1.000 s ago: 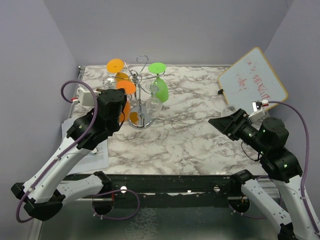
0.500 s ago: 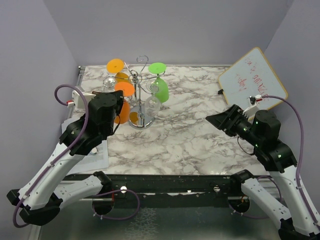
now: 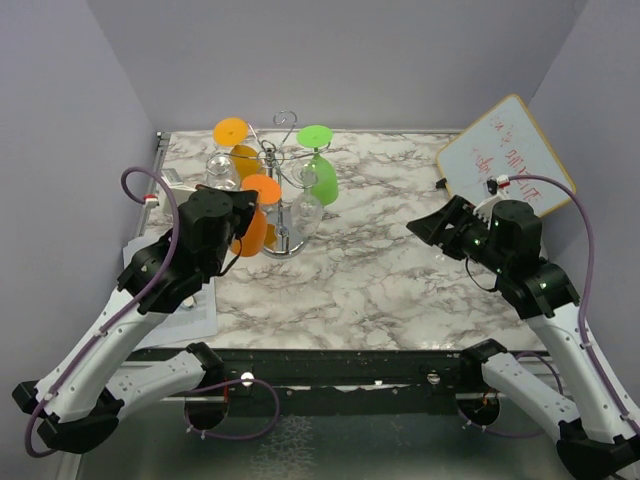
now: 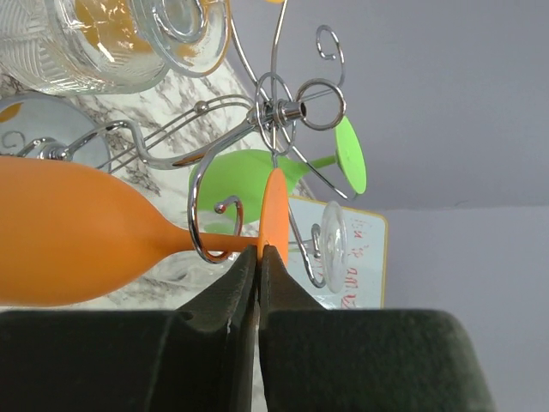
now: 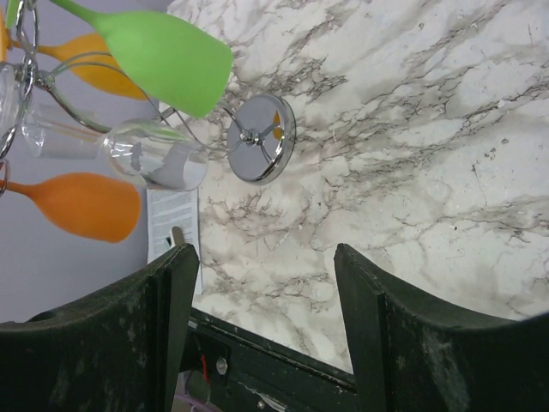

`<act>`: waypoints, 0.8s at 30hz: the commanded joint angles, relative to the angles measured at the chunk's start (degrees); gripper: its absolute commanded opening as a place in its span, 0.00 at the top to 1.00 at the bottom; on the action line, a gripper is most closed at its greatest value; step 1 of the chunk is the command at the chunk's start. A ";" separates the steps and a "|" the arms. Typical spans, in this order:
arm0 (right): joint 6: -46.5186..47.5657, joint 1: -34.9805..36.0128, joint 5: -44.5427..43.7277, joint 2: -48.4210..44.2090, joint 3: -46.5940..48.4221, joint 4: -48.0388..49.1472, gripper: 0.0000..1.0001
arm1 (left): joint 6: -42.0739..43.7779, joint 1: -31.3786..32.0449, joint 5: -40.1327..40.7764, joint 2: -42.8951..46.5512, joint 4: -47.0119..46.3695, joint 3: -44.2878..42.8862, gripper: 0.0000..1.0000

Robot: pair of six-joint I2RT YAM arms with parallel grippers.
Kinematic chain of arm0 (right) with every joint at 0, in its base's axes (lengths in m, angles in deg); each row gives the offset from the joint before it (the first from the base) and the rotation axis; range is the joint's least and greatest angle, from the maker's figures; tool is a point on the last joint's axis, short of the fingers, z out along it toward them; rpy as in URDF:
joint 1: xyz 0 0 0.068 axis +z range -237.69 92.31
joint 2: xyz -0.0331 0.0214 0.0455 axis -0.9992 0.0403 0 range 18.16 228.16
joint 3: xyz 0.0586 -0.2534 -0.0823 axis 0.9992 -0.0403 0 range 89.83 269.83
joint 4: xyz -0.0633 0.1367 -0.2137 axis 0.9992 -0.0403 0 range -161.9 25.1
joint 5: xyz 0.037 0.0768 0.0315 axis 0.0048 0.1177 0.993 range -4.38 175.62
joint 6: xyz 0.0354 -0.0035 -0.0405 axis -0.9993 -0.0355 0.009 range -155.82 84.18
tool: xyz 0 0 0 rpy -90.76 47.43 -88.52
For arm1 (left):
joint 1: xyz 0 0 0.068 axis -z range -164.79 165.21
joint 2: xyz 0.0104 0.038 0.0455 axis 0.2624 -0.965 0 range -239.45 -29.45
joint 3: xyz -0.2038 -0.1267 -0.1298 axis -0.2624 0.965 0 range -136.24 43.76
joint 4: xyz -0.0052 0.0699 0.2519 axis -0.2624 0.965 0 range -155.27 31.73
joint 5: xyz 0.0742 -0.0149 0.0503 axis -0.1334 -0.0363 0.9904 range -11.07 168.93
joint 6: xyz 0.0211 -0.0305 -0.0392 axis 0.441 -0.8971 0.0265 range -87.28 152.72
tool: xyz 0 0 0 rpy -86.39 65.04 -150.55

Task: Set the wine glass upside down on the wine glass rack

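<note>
The wine glass rack (image 3: 281,186) stands at the back left of the marble table, with its round chrome base (image 3: 283,241) in view. My left gripper (image 3: 250,200) is shut on the edge of the foot (image 4: 274,210) of an orange wine glass (image 4: 77,242). Its stem lies inside a curled wire arm (image 4: 210,233) of the rack (image 4: 276,110), and its bowl (image 3: 250,233) points down and to the left. My right gripper (image 3: 440,227) is open and empty to the right of the rack, above bare marble (image 5: 264,257).
Another orange glass (image 3: 232,132), a green glass (image 3: 323,178) and clear glasses (image 3: 308,208) hang on the rack. A whiteboard (image 3: 505,160) leans at the back right. A paper sheet (image 3: 196,304) lies at the table's left edge.
My left arm has moved only slightly and still holds the orange glass at the rack, with its foot beside the pole. My right arm has moved left and forward.
</note>
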 commanded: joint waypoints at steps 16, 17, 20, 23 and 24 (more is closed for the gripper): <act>3.11 0.04 -4.44 4.40 3.98 2.57 0.30 | 12.70 0.00 -8.71 2.50 1.44 1.24 0.38; 3.87 0.01 -5.76 5.64 4.39 2.45 0.30 | 14.08 -0.06 -9.52 2.93 1.44 1.54 0.35; 7.61 0.03 -10.76 8.82 6.50 1.47 0.30 | 21.21 -0.07 -11.80 3.82 1.34 1.72 0.28; 12.54 0.02 -17.98 12.36 8.46 0.57 0.28 | 29.67 -0.03 -14.27 5.20 0.22 2.35 0.19; 13.95 0.08 -20.87 13.59 8.83 0.20 0.27 | 33.61 0.00 -16.92 5.89 -1.63 2.92 0.16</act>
